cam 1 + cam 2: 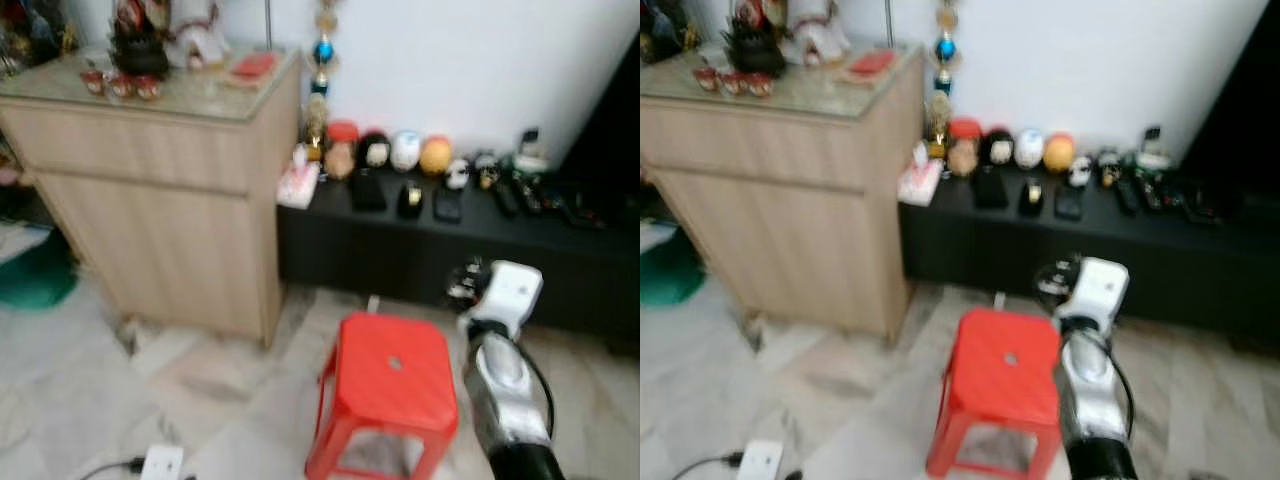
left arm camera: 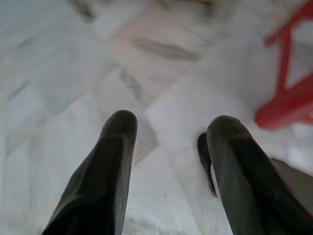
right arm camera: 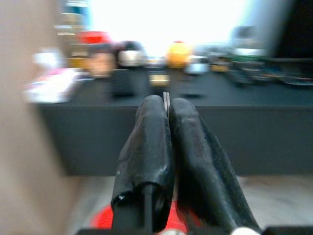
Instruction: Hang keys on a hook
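The right gripper, on its silver arm raised in front of the robot, has its two long black fingers pressed together with a thin sliver of bright metal pinched between the tips; this is most likely part of the keys, and in the head views a small dark bunch of keys shows just beyond the white wrist housing, so the task's thing is held at the right gripper, above the far right corner of the red plastic stool; the metal sliver stands upright between the fingertips, in line with the fingers; those fingers point straight ahead at the long low black cabinet and the row of small round ornaments on its top, against the white wall; no hook can be made out, the pictures being blurred, so which way the keys must travel cannot be told; as a judgement, the right arm is the one to do the hanging; the left gripper hangs idle with its fingers apart and nothing between them, looking down at the pale marble floor beside the stool's leg; the light wooden cupboard stands well to the left.
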Available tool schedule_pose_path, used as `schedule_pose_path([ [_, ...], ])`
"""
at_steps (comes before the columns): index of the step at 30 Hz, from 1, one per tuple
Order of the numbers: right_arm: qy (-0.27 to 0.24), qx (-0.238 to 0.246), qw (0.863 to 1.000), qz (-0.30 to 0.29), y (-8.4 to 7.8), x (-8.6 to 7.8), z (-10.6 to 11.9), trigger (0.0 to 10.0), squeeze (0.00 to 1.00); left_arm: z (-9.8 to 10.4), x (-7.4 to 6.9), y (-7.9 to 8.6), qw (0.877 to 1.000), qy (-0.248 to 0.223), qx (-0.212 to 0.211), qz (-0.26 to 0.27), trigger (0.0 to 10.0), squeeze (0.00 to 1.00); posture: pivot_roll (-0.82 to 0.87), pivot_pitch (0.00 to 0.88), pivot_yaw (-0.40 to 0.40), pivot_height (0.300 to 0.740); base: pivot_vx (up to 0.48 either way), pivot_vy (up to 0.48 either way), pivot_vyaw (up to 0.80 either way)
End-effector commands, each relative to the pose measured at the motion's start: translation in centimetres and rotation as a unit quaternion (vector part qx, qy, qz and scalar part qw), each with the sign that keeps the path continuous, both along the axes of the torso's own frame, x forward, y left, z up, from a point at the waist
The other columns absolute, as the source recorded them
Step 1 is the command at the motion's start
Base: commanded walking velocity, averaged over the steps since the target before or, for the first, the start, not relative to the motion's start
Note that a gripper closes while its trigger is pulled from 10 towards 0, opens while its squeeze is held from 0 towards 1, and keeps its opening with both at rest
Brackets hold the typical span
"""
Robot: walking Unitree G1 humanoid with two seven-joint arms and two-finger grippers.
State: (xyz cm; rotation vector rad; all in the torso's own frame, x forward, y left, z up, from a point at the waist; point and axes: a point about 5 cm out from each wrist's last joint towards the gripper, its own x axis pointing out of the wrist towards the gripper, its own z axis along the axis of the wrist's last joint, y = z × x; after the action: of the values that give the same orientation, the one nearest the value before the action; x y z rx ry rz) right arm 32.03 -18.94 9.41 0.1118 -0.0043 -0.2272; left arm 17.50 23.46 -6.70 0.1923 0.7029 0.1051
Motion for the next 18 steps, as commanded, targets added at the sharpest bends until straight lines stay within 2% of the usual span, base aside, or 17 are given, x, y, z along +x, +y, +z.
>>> schedule_pose_path([
  [1,0.005,0.008,1.000,0.008,0.57,-0.05,-0.27,10.0,0.00,-1.33,-2.55,-0.03,0.999,0.046,-0.009,0.014,10.0,0.00,0.05,0.000,-0.065,0.740,-0.345,0.000,0.00],
  [5,0.006,0.010,1.000,0.008,0.55,-0.05,-0.31,10.0,0.00,-1.34,-2.52,-0.04,0.999,0.047,-0.011,0.013,10.0,0.00,0.05,0.000,-0.065,0.740,-0.337,0.000,0.00],
  [11,0.007,0.010,1.000,0.009,0.60,0.03,-0.31,10.0,0.00,-1.45,-2.60,-0.34,0.999,0.048,-0.014,0.011,10.0,0.00,0.05,0.000,-0.065,0.740,-0.339,0.000,-0.80],
  [18,0.011,0.008,1.000,0.002,0.48,0.00,-0.39,10.0,0.00,-1.42,-2.43,-0.51,0.999,0.043,-0.023,0.018,10.0,0.00,0.05,0.000,-0.065,0.740,-0.327,0.000,0.00],
])
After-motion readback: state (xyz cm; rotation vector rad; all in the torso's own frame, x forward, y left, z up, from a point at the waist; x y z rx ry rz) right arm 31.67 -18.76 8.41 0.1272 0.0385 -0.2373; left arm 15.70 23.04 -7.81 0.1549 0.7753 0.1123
